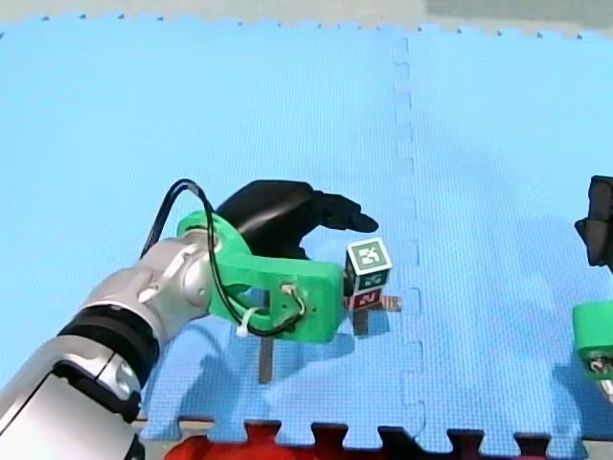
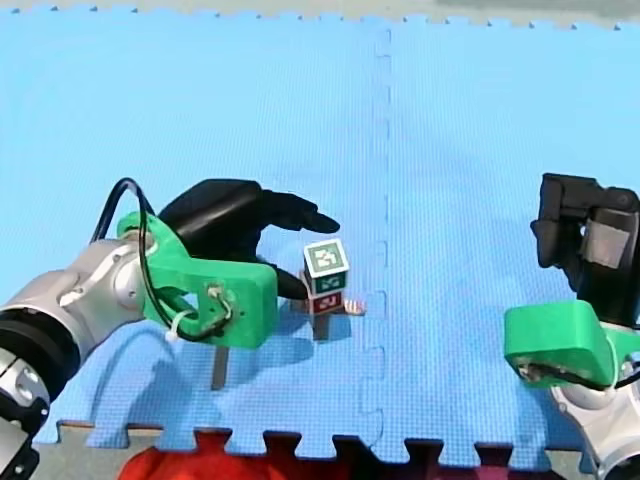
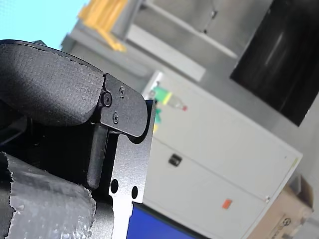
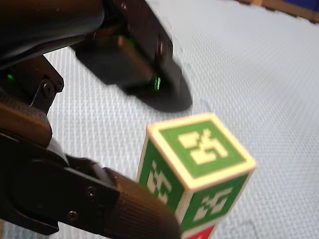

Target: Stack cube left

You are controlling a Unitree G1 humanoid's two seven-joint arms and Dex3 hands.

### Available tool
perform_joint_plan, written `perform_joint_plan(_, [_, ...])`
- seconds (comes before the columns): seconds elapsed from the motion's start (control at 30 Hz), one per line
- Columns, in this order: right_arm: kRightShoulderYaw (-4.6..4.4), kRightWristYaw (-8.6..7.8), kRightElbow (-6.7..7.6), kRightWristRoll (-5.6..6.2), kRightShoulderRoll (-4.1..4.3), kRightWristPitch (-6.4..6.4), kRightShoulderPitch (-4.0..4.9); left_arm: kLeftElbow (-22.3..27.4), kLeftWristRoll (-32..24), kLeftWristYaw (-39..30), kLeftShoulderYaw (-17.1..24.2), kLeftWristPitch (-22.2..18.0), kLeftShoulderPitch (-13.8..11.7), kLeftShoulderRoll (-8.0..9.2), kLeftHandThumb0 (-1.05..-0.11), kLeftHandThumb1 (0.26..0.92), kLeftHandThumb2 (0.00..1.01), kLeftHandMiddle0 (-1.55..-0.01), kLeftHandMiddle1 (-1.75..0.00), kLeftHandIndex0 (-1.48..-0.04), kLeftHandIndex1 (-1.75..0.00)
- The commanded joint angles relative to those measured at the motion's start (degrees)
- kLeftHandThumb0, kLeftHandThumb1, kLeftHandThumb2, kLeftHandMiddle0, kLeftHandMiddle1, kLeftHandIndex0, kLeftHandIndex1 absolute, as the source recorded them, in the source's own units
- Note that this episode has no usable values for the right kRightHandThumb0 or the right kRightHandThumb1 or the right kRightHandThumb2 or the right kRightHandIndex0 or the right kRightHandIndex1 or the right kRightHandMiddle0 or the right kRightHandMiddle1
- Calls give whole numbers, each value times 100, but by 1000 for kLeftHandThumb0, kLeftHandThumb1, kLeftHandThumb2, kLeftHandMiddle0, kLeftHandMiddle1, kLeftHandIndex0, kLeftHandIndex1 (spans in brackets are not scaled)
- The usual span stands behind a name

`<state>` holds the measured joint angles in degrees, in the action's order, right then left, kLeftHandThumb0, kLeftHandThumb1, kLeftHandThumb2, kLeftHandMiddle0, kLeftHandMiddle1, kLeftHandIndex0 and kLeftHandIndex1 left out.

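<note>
Head views, landmark: I take the green cube (image 1: 370, 259) as my reference; it sits squarely on top of the red cube (image 1: 365, 301), and the pair stands on the blue mat (image 1: 192, 96) just left of the mat's seam (image 1: 412, 144)

Head views, left hand: my left hand (image 1: 287, 216) is just left of the green cube and a little behind it; its fingertips (image 2: 322, 224) reach behind the cube, clear of its far top edge; it is not pinching the cube

Head views, left wrist: a green bracket (image 1: 287, 292) on the wrist stands beside the red cube, at the green cube's lower left

Head views, right hand: my right hand (image 2: 585, 245) is well to the right of the green cube, beyond the seam; I cannot tell whether it is spread or closed

First wrist view: a black hand (image 3: 55, 84) with silver padding (image 3: 40, 199) sits close to the lens; behind it I see a grey cabinet (image 3: 214, 149) and a cardboard box (image 3: 284, 214)

Second wrist view, left hand: the green cube stands between a lower finger (image 4: 134, 214) and blurred upper fingers (image 4: 134, 55); the lower one lies at the cube's side face, touching or nearly so, I cannot tell which; the upper ones are clearly apart from the cube; a sliver of the red cube shows beneath the green one
</note>
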<state>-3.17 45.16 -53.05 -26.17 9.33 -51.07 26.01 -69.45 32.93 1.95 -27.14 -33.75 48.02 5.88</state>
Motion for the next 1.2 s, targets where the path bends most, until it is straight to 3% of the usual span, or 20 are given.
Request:
perform_joint_plan(0.0, [20, 13, 8, 31, 22, -28, 9, 19, -84, -107, 62, 52, 1, 0, -1047, 900, 12, -745, -1634, -265, -11])
perform_joint_plan(0.27, [36, 1, 29, 45, 28, -31, 8, 86, -159, -247, 124, 233, 21, -38, -1048, 875, 0, -724, -1743, -268, -6])
perform_joint_plan(0.87, [58, -17, -15, 46, 46, -38, 38, 251, -206, -420, 135, 394, 30, -31, -1048, 851, 0, -788, -1746, -242, 0])
perform_joint_plan(1.07, [51, 5, -73, 28, 55, -56, 61, 466, -258, -514, 194, 407, 54, 72, -1048, 846, 0, -768, -1746, -260, -10])
perform_joint_plan(1.17, [49, 17, -100, 25, 60, -79, 53, 603, -264, -473, 246, 319, 41, 239, -1048, 857, 5, -754, -1746, -263, -10])
